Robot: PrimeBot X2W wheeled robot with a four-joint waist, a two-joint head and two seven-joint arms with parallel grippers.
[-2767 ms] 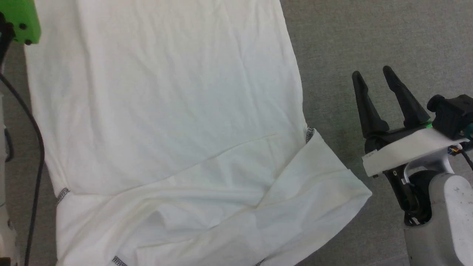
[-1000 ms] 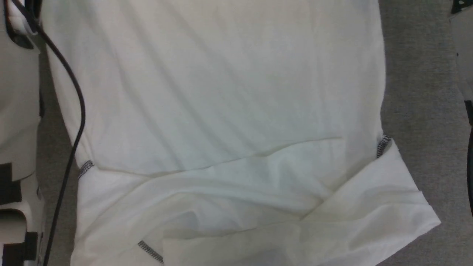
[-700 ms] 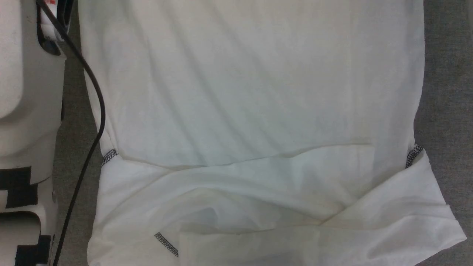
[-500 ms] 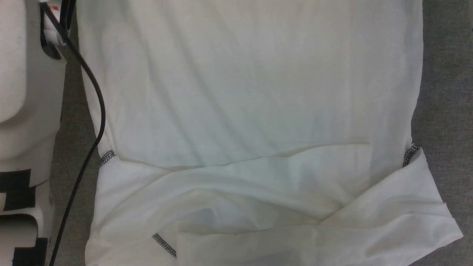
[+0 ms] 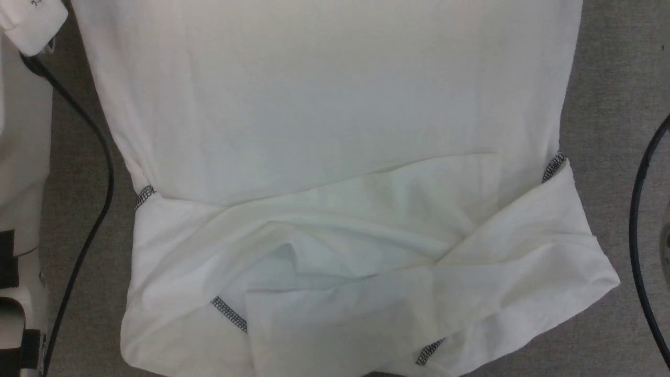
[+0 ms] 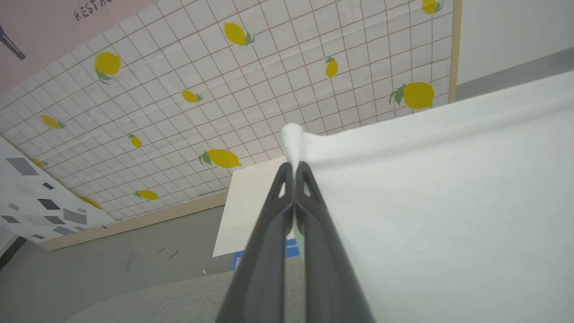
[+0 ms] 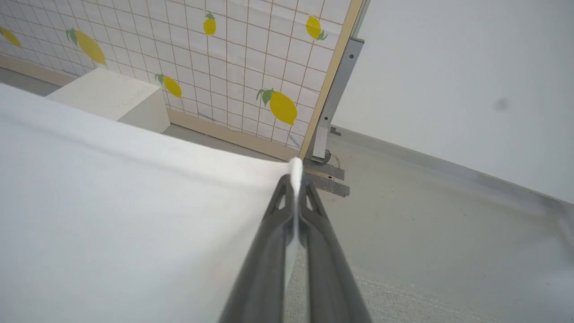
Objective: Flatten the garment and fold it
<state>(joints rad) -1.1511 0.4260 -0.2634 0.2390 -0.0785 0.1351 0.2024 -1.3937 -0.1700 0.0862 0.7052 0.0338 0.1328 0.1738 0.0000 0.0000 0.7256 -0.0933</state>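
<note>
Floor: smooth grey, with grey woven fabric over the work surface only. Behind the work area stands a tiled panel printed with lemons [image 6: 269, 67], framed in pale wood, with a metal post [image 7: 334, 98] at its end and a plain white wall [image 7: 448, 67] beyond.

Surroundings: a white box [image 7: 112, 96] sits on the floor against the foot of the panel, past the far edge of the cloth. It appears closed; what it contains cannot be told. A black cable [image 5: 99, 173] runs down the woven fabric just beside the cloth's left edge, next to the robot's pale forearm [image 5: 21, 131]. A second black cable [image 5: 636, 220] curves along the right margin, apart from the cloth.

Task item: the garment [image 5: 335, 104] is spread across the middle of the head view, its body smooth and broad. The near part is rumpled, with sleeves folded over one another, and patterned stitching [image 5: 229, 314] shows at the seams.

Grippers: the left gripper [image 6: 294, 167] is pinched tight on a corner of the garment, a tuft of fabric standing above its tips. The right gripper [image 7: 296, 179] is clamped likewise on the opposite corner. The cloth stretches taut between them.
</note>
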